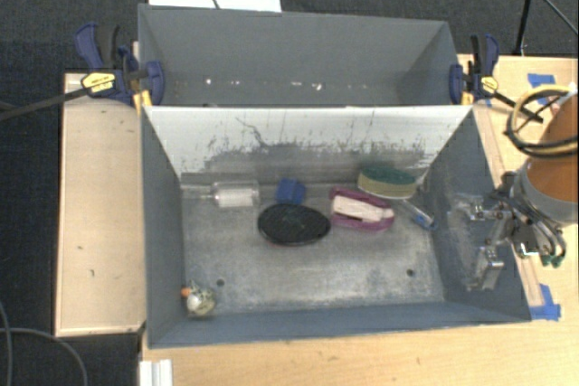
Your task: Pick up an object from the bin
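Beige lump (pixel 199 300) front-left; clear tube (pixel 233 194) lies crosswise; claw (pixel 487 267) at right wall (pixel 450 194), state unclear.

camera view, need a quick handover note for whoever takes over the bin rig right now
Gripper: above the bin's right sloped wall, over none of the things; open or shut cannot be told.
Things: on the floor toward the back, a clear bottle, blue block, black oval disc, purple-and-pink piece and green-topped sponge; a small blue bit lies nearest the gripper; a small gold-white thing sits in the front-left corner.
Done: nothing picked.
Left: choose one, grasp, lift.
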{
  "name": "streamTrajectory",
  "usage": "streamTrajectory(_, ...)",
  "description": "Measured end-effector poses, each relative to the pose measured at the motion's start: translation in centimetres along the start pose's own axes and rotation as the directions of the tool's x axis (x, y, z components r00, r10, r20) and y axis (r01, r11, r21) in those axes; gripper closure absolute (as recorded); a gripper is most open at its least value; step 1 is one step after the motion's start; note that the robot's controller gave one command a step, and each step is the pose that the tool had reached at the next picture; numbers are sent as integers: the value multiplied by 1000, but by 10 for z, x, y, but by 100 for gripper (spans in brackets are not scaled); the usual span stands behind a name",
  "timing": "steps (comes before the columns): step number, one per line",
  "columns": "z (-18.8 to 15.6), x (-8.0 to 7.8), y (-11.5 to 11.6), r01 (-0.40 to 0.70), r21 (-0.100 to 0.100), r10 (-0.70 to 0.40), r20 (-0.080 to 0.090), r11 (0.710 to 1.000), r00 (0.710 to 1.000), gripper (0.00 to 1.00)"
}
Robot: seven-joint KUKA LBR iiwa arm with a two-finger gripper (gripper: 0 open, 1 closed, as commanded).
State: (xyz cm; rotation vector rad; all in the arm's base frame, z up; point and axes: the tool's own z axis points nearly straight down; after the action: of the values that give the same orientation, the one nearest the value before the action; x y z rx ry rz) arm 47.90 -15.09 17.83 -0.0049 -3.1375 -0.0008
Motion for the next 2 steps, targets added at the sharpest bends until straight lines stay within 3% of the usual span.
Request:
streamTrajectory(1,64,-104,34,38,0,-38,8,999,999,0)
streamTrajectory(2,107,-111,11,-78,1,78,11,997,997,0)
